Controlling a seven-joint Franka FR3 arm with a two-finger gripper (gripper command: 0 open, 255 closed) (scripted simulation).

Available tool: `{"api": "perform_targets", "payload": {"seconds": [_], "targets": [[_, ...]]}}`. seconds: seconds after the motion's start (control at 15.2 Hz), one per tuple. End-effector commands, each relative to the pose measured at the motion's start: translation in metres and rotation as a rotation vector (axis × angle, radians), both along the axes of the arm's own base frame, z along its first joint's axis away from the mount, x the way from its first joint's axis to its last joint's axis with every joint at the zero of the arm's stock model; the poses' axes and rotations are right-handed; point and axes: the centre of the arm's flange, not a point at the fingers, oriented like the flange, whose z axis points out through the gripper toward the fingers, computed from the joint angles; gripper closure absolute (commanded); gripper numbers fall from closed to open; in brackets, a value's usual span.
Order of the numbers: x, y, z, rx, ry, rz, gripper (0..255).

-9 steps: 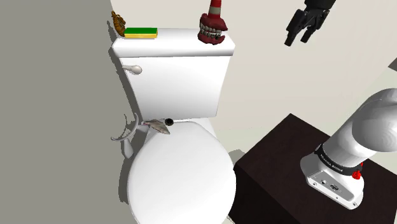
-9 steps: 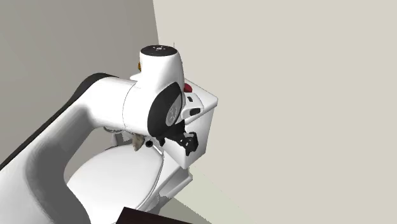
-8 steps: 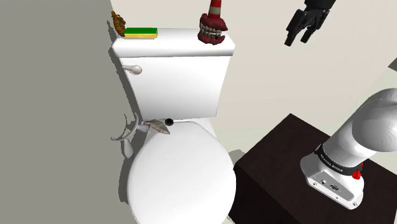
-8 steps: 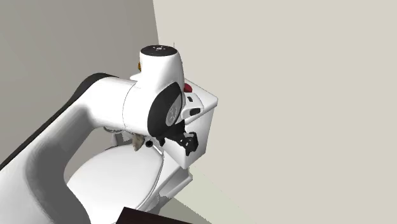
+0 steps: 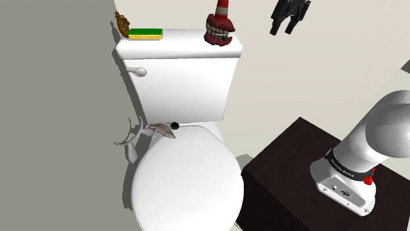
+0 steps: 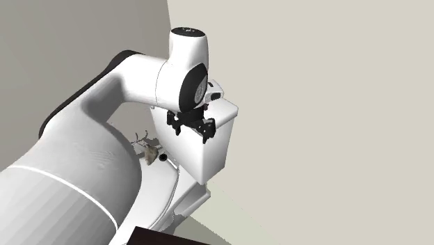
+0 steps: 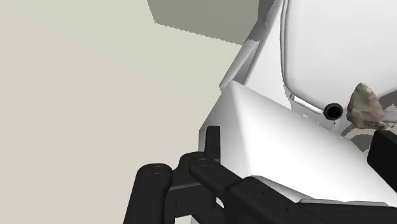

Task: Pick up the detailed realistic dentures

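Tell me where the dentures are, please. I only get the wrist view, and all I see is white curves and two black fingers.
Observer: In the shoulder view, the dentures sit on the toilet tank's lid, near its right end in that view.
Operator: Is the hand close to them?
Observer: The gripper hangs in the air to the shoulder view's right of the tank, apart from the dentures and a little above the lid.
Operator: Anything in the way up there?
Observer: A red-and-white striped cone stands right behind the dentures, against the wall.
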Motion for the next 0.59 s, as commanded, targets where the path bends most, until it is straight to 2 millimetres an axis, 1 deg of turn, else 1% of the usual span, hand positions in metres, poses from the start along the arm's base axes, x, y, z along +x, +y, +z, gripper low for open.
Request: {"api": "perform_targets", "payload": {"seconds": [0.0, 0.53], "targets": [[0.025, 0.005, 0.002, 0.021, -0.003, 0.024, 0], [0.121, 0.032, 0.022, 0.102, -0.016, 0.12, 0]]}}
